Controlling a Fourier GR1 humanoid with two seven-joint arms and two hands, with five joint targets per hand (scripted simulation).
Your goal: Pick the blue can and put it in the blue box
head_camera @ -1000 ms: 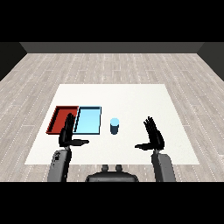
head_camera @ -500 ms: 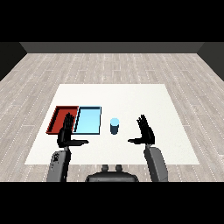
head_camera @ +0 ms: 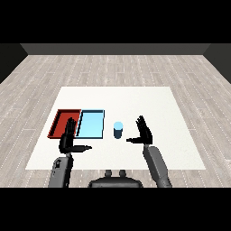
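Right hand moved left since earlier frames, now just beside blue can, fingers spread straight, not touching. Left hand unchanged near red tray, fingers relaxed, holding nothing. Can upright on white table, right of light blue tray. Grasp, lift, placement all left. Can: smooth cylinder; trays: shallow, flat, rectangular.

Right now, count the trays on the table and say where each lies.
2. The red tray lies at the left; the blue tray touches its right side, with the can standing apart further right. The left hand covers part of the red tray; nothing suggests another tray.
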